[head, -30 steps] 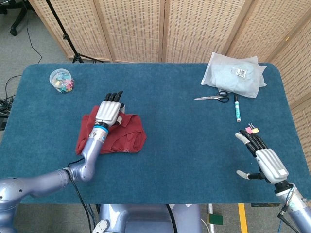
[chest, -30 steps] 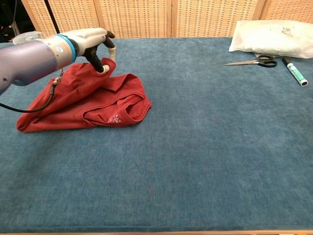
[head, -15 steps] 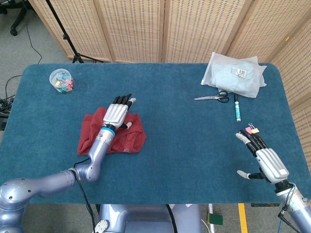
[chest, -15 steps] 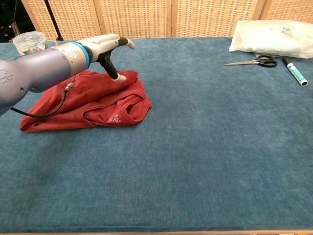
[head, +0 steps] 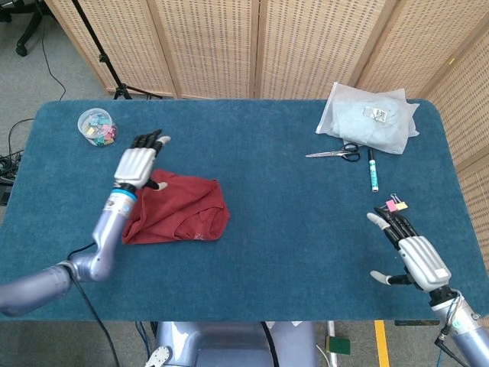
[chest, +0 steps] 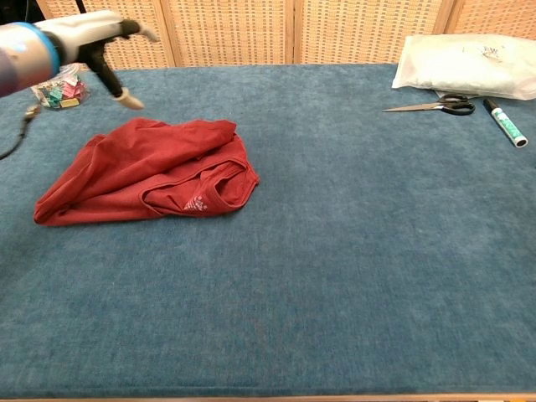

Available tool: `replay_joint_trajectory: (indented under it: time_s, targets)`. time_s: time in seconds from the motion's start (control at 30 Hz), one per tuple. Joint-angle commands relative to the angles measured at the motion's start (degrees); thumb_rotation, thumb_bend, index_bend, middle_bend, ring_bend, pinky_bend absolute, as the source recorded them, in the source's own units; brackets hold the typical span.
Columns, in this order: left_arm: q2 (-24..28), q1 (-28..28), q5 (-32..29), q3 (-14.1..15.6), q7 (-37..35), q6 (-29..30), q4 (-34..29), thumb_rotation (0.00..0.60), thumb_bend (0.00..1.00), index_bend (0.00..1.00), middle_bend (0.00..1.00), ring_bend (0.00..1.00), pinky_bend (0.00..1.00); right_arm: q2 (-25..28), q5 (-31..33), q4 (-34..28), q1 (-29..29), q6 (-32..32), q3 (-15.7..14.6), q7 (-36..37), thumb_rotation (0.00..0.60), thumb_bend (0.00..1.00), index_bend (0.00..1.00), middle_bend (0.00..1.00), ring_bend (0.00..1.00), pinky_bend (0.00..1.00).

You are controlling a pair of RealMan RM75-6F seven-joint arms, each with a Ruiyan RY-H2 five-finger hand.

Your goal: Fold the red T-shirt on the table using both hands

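Observation:
The red T-shirt [head: 179, 208] lies crumpled in a loose bundle on the left half of the blue table, its collar and label facing up [chest: 198, 201]. My left hand [head: 138, 162] hovers open above the shirt's far left corner, fingers spread, holding nothing; in the chest view the left hand [chest: 94, 33] is raised well above the cloth. My right hand [head: 411, 254] is open near the table's front right edge, far from the shirt, and is outside the chest view.
A clear cup of coloured clips [head: 96, 126] stands at the far left. A white plastic bag [head: 370, 116], scissors [head: 336, 153] and a marker [head: 373, 170] lie at the far right, with small binder clips [head: 396, 203] near my right hand.
My left hand has let go of the shirt and lifted away up and to the left. The shirt has settled flatter on the table. The right hand has barely moved.

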Motion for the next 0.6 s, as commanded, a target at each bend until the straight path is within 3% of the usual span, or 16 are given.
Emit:
replay_joint_trajectory:
  time_s: [0.03,0.23,0.4,0.6]
  targets:
    - [2.1,1.7,-1.1,1.0,-2.7,-3.1,2.2,0.6,0.17,0.08,0.0,0.0,0.0,-0.2,0.0,-0.1,0.1,-0.3,-0.1,-0.5,0.6,0.0,0.0,0.0,0.0,0.0]
    - [1.1,4.2,15.1,6.5,-13.5,-3.3,11.6,0.6,0.18,0.15,0.0,0.0,0.0,-0.6,0.4,-0.2,0.3,-0.9,0.0,-1.6,0.6,0.0,0.0,0.0,0.0,0.0]
    - [-3.2,5.7,28.7,11.3,-29.9,1.8,23.6,0.6,0.21,0.2,0.0,0.0,0.0,-1.1,1.2,0.0,0.6,-1.8,0.1,-2.5,0.6,0.0,0.0,0.0,0.0,0.0]
    - [-8.4,4.9,33.2,13.5,-39.4,1.9,36.0,0.6,0.23,0.25,0.0,0.0,0.0,-1.7,1.9,0.1,0.8,-2.8,0.2,-3.9,0.6,0.0,0.0,0.0,0.0,0.0]
